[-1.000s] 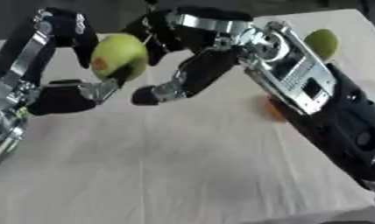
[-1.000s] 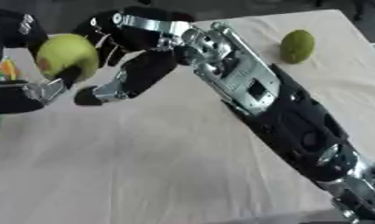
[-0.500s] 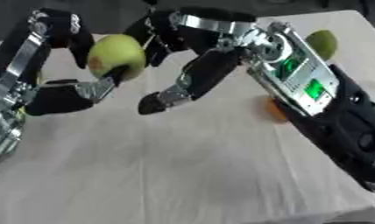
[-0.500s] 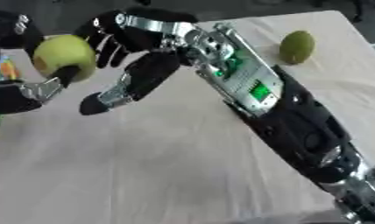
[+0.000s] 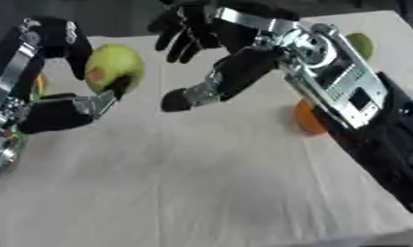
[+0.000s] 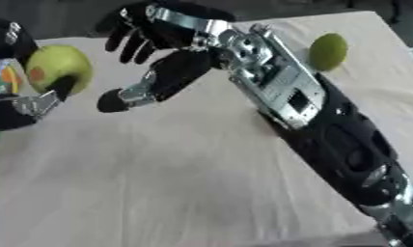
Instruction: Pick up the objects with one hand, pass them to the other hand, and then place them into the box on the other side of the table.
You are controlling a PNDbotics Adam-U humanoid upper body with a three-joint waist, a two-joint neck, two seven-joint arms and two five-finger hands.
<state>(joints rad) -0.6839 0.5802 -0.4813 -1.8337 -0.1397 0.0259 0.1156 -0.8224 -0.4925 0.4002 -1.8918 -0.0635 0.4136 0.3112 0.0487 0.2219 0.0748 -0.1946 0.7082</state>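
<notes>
Handover complete, judging by the last second. Round yellow-green apple [image 5: 114,66] with a small reddish spot held aloft over the bench's left side, inside the left robot hand [image 5: 62,72], black fingers curled over the top and thumb side beneath. Right robot hand [image 5: 212,53] now spread open and empty, fingers straight, thumb pointing down-left; closer to the fruit a second ago, since drawn back, a clear gap showing between the two. Meaning for the task: apple passed across, release done, next step likely the carry to the box on the left, of which only coloured scraps show at the edge. Still waiting on the cream cloth-covered bench [image 5: 201,183]: a second green round fruit [image 6: 328,51] far right, and an orange round fruit [image 5: 306,118] partly hidden by the right forearm.
</notes>
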